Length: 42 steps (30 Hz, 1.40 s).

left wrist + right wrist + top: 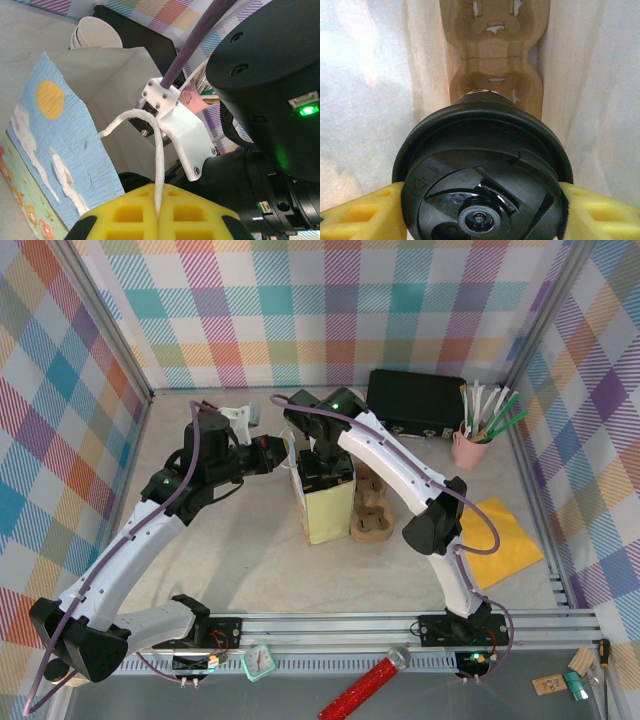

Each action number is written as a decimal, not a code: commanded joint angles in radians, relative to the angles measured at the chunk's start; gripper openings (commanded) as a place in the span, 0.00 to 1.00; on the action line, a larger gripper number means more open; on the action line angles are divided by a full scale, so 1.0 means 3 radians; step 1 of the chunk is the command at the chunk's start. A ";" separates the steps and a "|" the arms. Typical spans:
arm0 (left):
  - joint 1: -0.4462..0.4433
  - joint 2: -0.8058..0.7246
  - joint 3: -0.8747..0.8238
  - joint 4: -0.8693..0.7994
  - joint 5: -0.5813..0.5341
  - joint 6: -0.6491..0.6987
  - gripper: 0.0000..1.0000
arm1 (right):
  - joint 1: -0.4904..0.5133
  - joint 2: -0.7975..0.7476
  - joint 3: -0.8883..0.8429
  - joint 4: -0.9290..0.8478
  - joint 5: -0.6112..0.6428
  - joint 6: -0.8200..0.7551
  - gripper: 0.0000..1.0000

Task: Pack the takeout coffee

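From above you see your left claw [278, 454] at the top edge of the yellow paper bag [328, 508], and your right arm [385, 455] reaching down into the bag's mouth. Your left wrist camera adds the detail of that grip: the 2 yellow pads [125, 215] are clenched on the bag's white cord handle [159, 150]. Your right wrist camera gives you the coffee [482, 170], its black lid toward the lens, grasped between the 2 yellow pads of the right claw [481, 215] and hanging between pale bag walls above a cardboard cup tray [495, 75].
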 commanded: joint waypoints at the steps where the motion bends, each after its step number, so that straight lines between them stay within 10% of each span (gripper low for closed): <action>1: -0.0045 -0.0080 -0.0019 0.0035 -0.0011 -0.0013 0.00 | -0.0020 0.0041 -0.0028 -0.0572 -0.0028 -0.0040 0.64; 42: -0.0045 -0.0036 0.0001 0.0025 -0.0026 -0.0023 0.00 | -0.0098 -0.0179 -0.0638 -0.0141 -0.0136 -0.0006 0.64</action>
